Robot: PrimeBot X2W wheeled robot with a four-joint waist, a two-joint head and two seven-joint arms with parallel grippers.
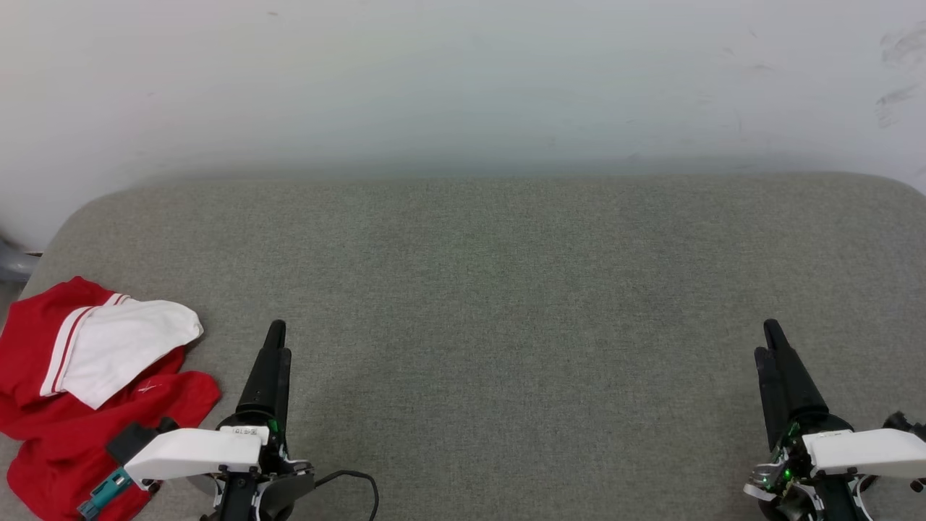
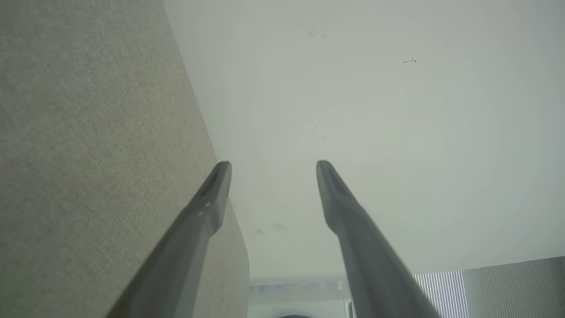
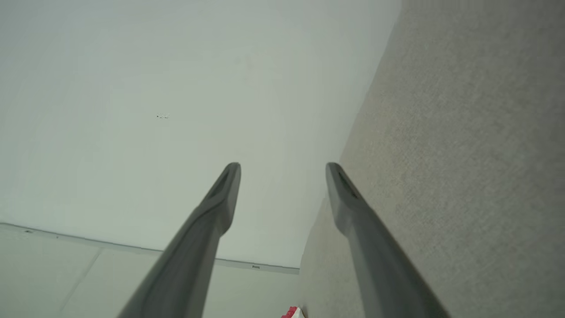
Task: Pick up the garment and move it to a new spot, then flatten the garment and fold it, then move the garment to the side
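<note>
The garment (image 1: 79,391), red with a white sleeve and red-white trim, lies crumpled at the near left corner of the grey padded table (image 1: 492,289). My left gripper (image 1: 275,334) hovers just right of it, apart from the cloth, and in its wrist view the left gripper (image 2: 273,170) is open with nothing between the fingers. At the near right, far from the garment, my right gripper (image 1: 768,340) points up the table. Its wrist view shows the right gripper (image 3: 282,172) open and empty, and a red scrap of the garment (image 3: 291,312) at the bottom edge.
A pale wall (image 1: 463,79) rises straight behind the table's rounded far edge. A grey object (image 1: 13,264) pokes in beyond the table's left edge. A black cable (image 1: 354,481) loops beside my left wrist.
</note>
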